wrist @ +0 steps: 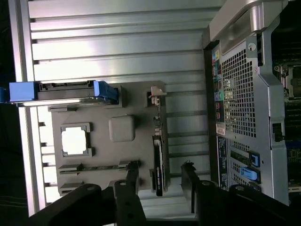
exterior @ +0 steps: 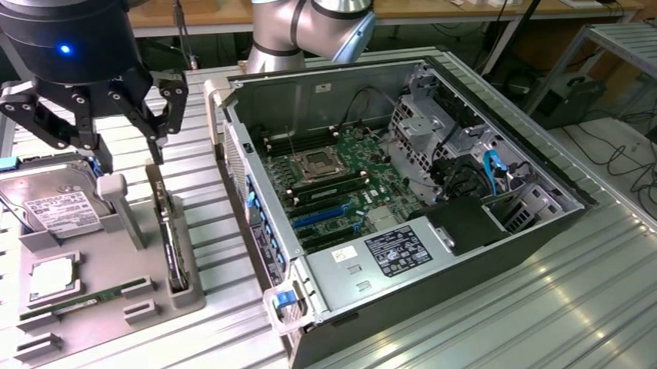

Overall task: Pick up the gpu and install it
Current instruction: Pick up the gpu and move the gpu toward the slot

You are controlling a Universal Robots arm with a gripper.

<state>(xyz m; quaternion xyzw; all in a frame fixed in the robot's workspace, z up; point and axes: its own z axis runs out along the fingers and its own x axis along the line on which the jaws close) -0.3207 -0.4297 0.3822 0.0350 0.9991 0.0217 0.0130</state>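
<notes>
GPU [exterior: 171,234] stands on edge in a slot of the grey holder tray [exterior: 121,265], lower left of the exterior view, dark and slim. Its silver bracket end points toward the upper part of the frame. Not lifted, still seated in the slot.

Gripper [exterior: 125,147] hangs over the bracket end of the card, upper left of the exterior view. Fingers spread fairly wide, nothing clamped between them. In the wrist view the gripper [wrist: 160,188] straddles the GPU [wrist: 159,165], with a gap on each side of the card.

On the same tray, toward the exterior view's left of the GPU: hard drive [exterior: 57,204] with white label, CPU [exterior: 51,278], RAM stick [exterior: 77,301].

Open computer case [exterior: 555,223] lies to the exterior view's right of the tray, motherboard [exterior: 339,177] exposed, on the slatted metal table [exterior: 575,300].
</notes>
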